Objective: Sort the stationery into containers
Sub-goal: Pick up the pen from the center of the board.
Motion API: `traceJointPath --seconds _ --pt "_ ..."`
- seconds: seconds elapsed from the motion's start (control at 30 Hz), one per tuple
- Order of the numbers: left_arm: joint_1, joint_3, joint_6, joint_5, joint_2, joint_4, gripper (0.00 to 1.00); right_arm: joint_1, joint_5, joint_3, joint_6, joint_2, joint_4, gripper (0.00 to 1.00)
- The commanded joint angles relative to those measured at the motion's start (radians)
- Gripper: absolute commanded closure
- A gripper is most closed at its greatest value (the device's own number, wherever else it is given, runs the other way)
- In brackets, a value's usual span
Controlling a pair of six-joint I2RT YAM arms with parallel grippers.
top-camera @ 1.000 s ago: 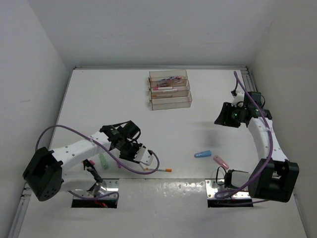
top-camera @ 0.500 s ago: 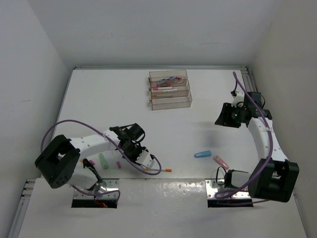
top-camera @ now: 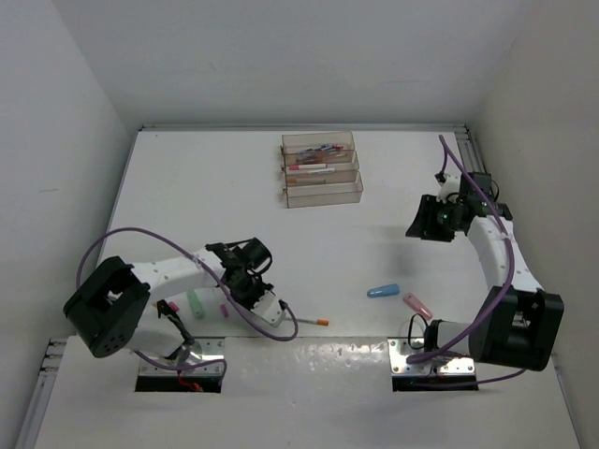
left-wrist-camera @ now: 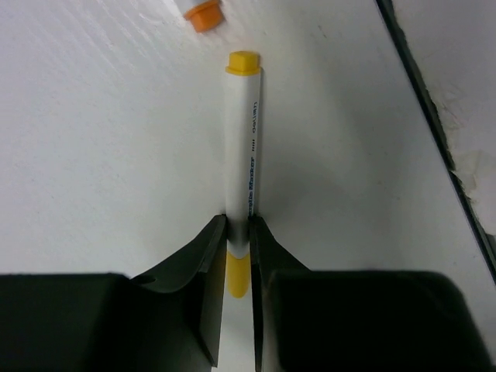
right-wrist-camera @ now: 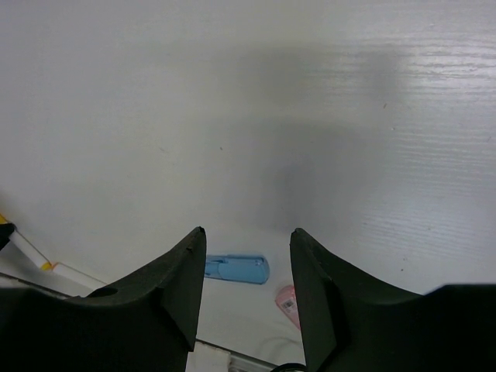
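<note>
Your left gripper [left-wrist-camera: 239, 229] is pinching a white marker [left-wrist-camera: 242, 132] with yellow ends, fingers [left-wrist-camera: 208, 263] pressing on the barrel near its rear end, marker lying flat on the table [left-wrist-camera: 93, 139]. The orange end of another marker is sitting just past the marker's far tip, not touching it. Your right gripper [right-wrist-camera: 248, 240] is hovering with jaws spread, gripping nothing. A blue piece [right-wrist-camera: 236, 269] and a pink piece [right-wrist-camera: 287, 298] are lying on the table in its view. The trays [top-camera: 323, 198] are sitting at the far middle, well apart from both grippers, with pens [top-camera: 314, 148] showing in the back two. A green piece [top-camera: 197, 302] is lying left of your left gripper
</note>
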Motion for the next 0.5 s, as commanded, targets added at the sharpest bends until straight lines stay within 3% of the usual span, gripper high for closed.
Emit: traceJointPath --seconds 0.0,0.07,0.13,0.17,0.27,0.37,0.47 --pt "0.037 0.042 0.098 0.006 -0.053 -0.129 0.9 -0.005 -0.023 0.058 -0.017 0.016 0.012 0.53" --pt "0.058 0.109 0.146 0.028 -0.121 -0.228 1.0 -0.004 -0.021 0.072 -0.019 0.027 0.01 0.53" --pt "0.066 0.188 0.126 0.04 -0.135 -0.252 1.0 -0.005 -0.024 0.078 -0.02 0.038 0.01 0.53" --pt "0.069 0.307 0.097 0.06 -0.127 -0.256 1.0 -0.004 -0.024 0.081 -0.019 0.047 0.009 0.53" --pt "0.089 0.542 -0.065 0.089 0.013 -0.261 1.0 -0.004 -0.026 0.093 -0.019 0.059 0.007 0.53" --pt "0.15 0.988 -0.254 0.08 0.313 -0.287 1.0 -0.004 -0.028 0.141 -0.051 0.087 -0.008 0.53" --pt "0.198 1.253 -0.369 0.054 0.484 -0.305 1.0 -0.004 -0.02 0.198 -0.09 0.119 -0.043 0.53"
